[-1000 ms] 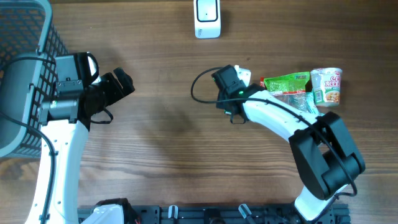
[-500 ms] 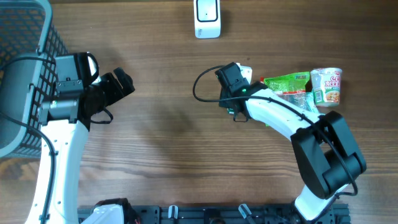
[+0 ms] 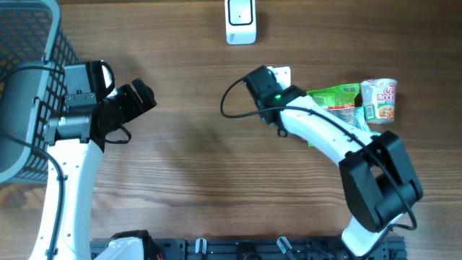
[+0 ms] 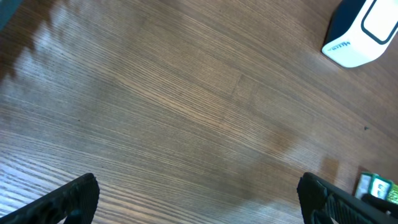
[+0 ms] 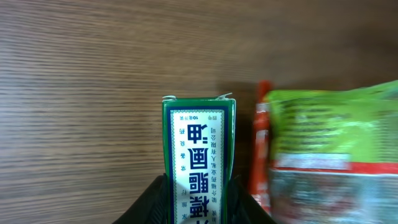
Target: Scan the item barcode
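A narrow green and white box [image 5: 199, 155] with printed characters sits between the black fingers [image 5: 154, 200] of my right gripper [image 5: 199, 202], which is shut on its two sides. From overhead the box [image 3: 281, 72] is hidden just left of the snack pile, beneath my right gripper [image 3: 275, 79]. The white barcode scanner [image 3: 240, 22] stands at the far edge of the table, also seen in the left wrist view [image 4: 364, 31]. My left gripper [image 3: 142, 97] hovers open over bare wood at the left, far from both; its jaws [image 4: 199, 199] are spread wide with nothing between them.
A green snack packet [image 3: 333, 97] and a cup of noodles [image 3: 380, 100] lie right of the box. In the right wrist view the packet [image 5: 336, 143] and a red wrapper [image 5: 261, 149] sit close beside it. A dark wire basket [image 3: 29, 72] fills the left edge.
My right gripper has closed onto the box and shifted slightly toward the far side of the table with it. The left arm has not moved.
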